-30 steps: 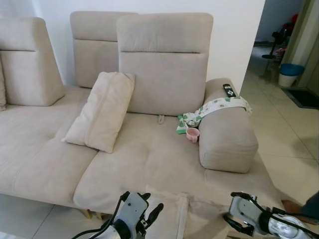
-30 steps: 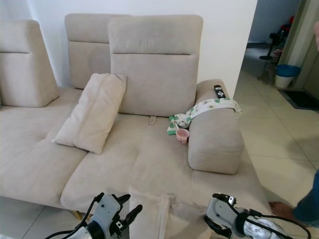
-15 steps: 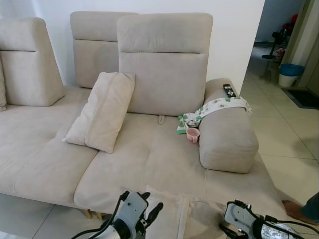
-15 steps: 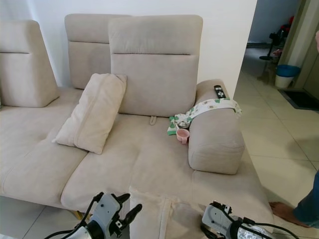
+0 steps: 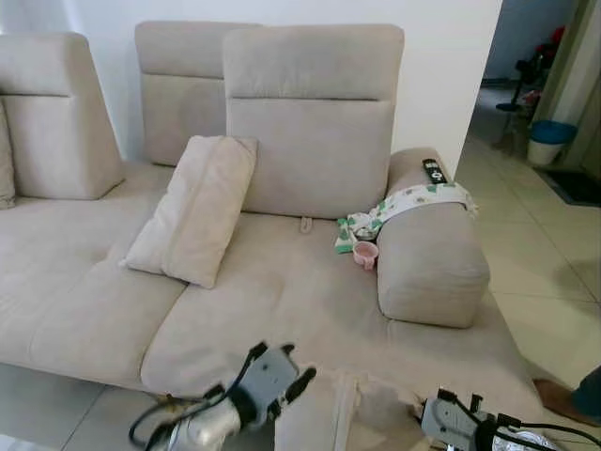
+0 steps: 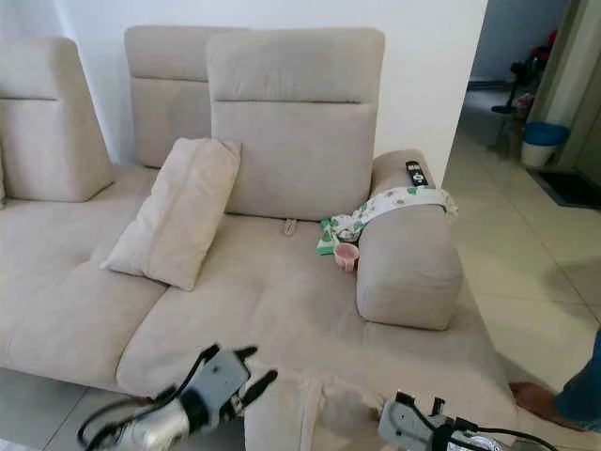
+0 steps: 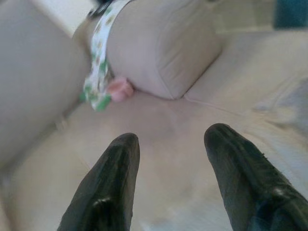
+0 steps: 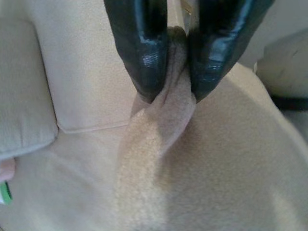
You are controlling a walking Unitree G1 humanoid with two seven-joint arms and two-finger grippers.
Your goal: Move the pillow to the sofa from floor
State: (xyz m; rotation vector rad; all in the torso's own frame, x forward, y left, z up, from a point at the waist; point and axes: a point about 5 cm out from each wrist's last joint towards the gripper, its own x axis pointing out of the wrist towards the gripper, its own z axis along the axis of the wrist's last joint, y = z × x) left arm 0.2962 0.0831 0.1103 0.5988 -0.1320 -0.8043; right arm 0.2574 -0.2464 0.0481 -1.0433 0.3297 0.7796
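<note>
Apparently right claw point(image 8: 169, 94) pinches pillow point(image 8: 202, 178) fabric.

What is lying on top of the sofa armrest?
On the armrest lie a black remote and a white cloth with green print draped across. What the cloth covers cannot be seen.

Matt beige cloth nearly everywhere, with glossy black plastic at the grippers.

The sofa point(image 5: 310, 301) wears a soft, matt, suede-like beige fabric, as does the pillow point(image 5: 333, 418) at its front edge and the cushion point(image 5: 192, 211) leaning on its backrest. The right gripper point(image 8: 168, 84) pinches pillow cloth between smooth, shiny black fingers point(image 8: 139, 48); the left gripper point(image 7: 168, 159) has the same gloss, and its body looks like silver metal, though blurred. A printed cloth point(image 5: 413, 199) drapes the armrest. The floor point(image 5: 535, 254) is smooth, slightly glossy pale tile.
</note>
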